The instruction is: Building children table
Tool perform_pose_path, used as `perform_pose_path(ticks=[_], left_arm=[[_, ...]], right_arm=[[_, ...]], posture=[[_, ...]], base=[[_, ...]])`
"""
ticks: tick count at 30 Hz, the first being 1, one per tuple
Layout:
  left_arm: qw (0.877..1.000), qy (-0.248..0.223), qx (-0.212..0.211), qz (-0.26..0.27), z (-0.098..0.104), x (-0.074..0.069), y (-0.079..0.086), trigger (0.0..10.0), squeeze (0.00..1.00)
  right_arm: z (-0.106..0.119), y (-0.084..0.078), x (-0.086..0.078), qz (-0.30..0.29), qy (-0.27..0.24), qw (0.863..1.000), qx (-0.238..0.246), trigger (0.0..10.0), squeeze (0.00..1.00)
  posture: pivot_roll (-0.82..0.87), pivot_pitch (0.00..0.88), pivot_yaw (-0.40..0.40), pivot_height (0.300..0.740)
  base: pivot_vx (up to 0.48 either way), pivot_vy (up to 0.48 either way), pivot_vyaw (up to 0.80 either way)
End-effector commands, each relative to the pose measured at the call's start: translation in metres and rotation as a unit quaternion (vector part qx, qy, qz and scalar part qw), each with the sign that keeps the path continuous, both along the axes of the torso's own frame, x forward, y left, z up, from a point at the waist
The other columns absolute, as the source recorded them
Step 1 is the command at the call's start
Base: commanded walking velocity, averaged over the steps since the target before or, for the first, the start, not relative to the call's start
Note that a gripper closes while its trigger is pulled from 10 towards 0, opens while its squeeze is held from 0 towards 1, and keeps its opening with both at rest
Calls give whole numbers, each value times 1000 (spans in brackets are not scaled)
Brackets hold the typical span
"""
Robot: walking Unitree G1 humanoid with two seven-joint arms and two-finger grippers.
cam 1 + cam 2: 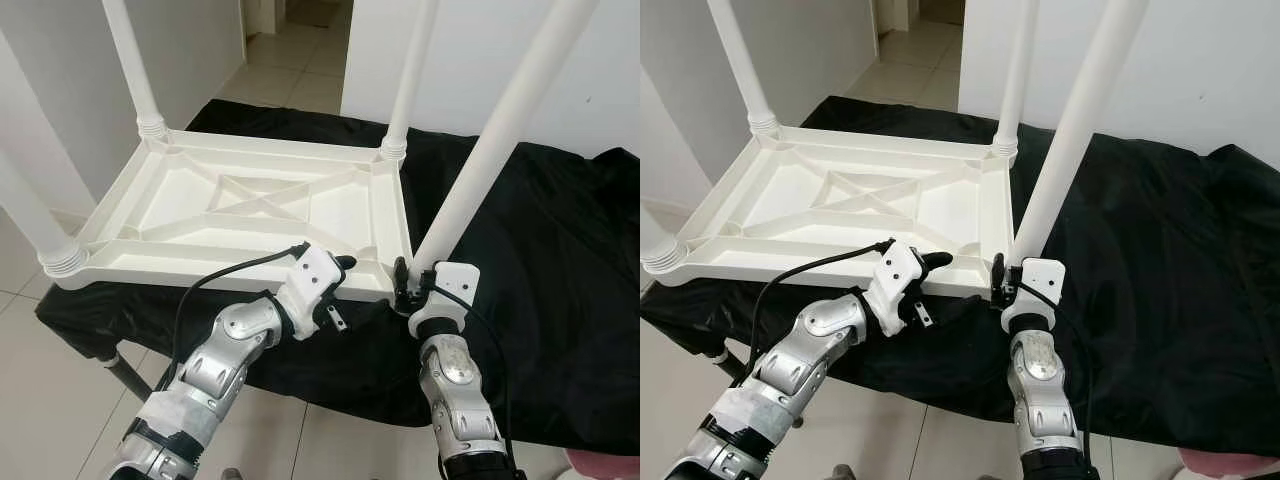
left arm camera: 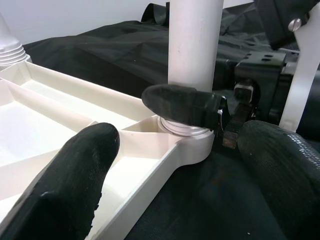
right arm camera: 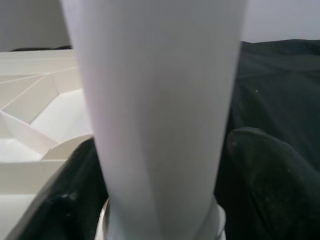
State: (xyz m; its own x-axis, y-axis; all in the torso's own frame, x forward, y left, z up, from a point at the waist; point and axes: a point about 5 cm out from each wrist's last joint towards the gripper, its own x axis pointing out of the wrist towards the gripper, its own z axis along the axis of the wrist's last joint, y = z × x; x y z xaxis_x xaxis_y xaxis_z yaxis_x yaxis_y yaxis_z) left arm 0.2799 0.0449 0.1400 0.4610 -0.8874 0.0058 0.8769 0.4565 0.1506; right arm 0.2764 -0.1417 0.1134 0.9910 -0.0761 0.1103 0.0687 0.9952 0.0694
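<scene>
The tabletop [image 1: 250, 205] is laid upside down on the cloth [image 1: 540, 250], toward its left part, with four legs rising from its corners: far left leg [image 1: 130, 65], far right leg [image 1: 410, 80], near left leg [image 1: 30, 220] and near right leg [image 1: 500, 130]. The right gripper [image 1: 404, 285] is placed at the base of the near right leg, a finger on either side, at the tabletop's near right corner. The left gripper [image 1: 338, 290] is positioned just left of it at the tabletop's near edge, one finger above the rim; the floor [image 1: 290, 60] is seen beyond.
</scene>
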Motion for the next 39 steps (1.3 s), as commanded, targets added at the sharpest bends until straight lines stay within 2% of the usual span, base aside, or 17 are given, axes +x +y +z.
perform_pose_path(ticks=[1, 3, 4, 5, 9, 13, 14, 15, 19, 21, 24, 25, 26, 27, 28, 39], left_arm=[[1000, 9, 7, -28, -3, -4, 0, 10000, 0], [1000, 9, 7, -29, -3, -4, 0, 10000, 0], [1000, 10, 7, -29, -3, -4, 0, 10000, 0], [1000, 10, 7, -29, -3, -4, 0, 10000, 0], [999, 10, 9, -31, -2, -5, 1, 10000, 0], [999, 10, 11, -33, -2, -6, 2, 10000, 0], [999, 11, 12, -34, -2, -6, 2, 10000, 0], [999, 11, 15, -38, -2, -7, 2, 10000, 0], [999, 11, 15, -41, -1, -7, 2, 10000, 0], [999, 11, 13, -44, 0, -6, 0, 10000, 0], [999, 11, 13, -46, 0, -6, -1, 10000, 0], [999, 10, 13, -47, 1, -6, -2, 10000, 0], [999, 10, 13, -48, 1, -5, -2, 10000, 0], [999, 9, 12, -48, 2, -4, -2, 10000, 0], [999, 8, 13, -48, 3, -3, -2, 10000, 0], [999, 6, 13, -43, 5, -1, 0, 10000, 0]], right_arm=[[2, -3, -1, 15, -6, 1000, -3, 10000, 1000], [3, -8, -1, 25, -12, 1000, -5, 10000, 1000], [4, -10, -1, 41, -16, 999, -3, 10000, 0], [4, -10, -1, 41, -16, 999, -3, 10000, 0], [9, -21, 0, 136, -30, 990, -10, 10000, 0], [9, -24, 2, 182, -26, 983, -16, 10000, 0], [10, -26, 3, 204, -27, 978, -30, 10000, 0], [10, -27, 4, 254, -22, 966, -37, 10000, 0], [9, -29, 8, 289, -14, 956, -55, 10000, 0], [12, -32, 15, 307, -16, 950, -48, 10000, 0], [14, -33, 20, 311, -18, 949, -52, 10000, 0], [16, -35, 25, 315, -18, 947, -57, 7373, 0], [17, -36, 28, 316, -18, 947, -61, 7373, 0], [17, -37, 31, 319, -15, 945, -67, 353, 0], [16, -38, 33, 322, -12, 944, -67, 0, 0], [13, -40, 34, 338, -12, 939, -55, 0, 0]], posture=[[-53, 0, -34, 740], [-53, 0, -34, 740], [-54, 0, -32, 740], [-54, 0, -32, 740], [-56, 0, -26, 740], [-54, 0, -23, 740], [-54, 0, -22, 740], [-56, 0, -19, 740], [-59, 0, -14, 740], [-63, 0, -9, 740], [-63, 0, -9, 740], [-67, 0, 1, 740], [-67, 0, 2, 740], [-66, 0, 2, 740], [-65, 0, 1, 740], [-68, 0, 0, 740]], base=[[0, 0, 0], [0, 0, 0], [0, 0, 0], [0, 0, 0], [0, 0, 0], [0, 0, 0], [0, 0, 0], [0, 0, 0], [0, 0, 0], [0, 0, 0], [0, 0, 0], [0, 0, 0], [0, 0, 0], [0, 0, 0], [0, 0, 0], [0, 0, 0]])
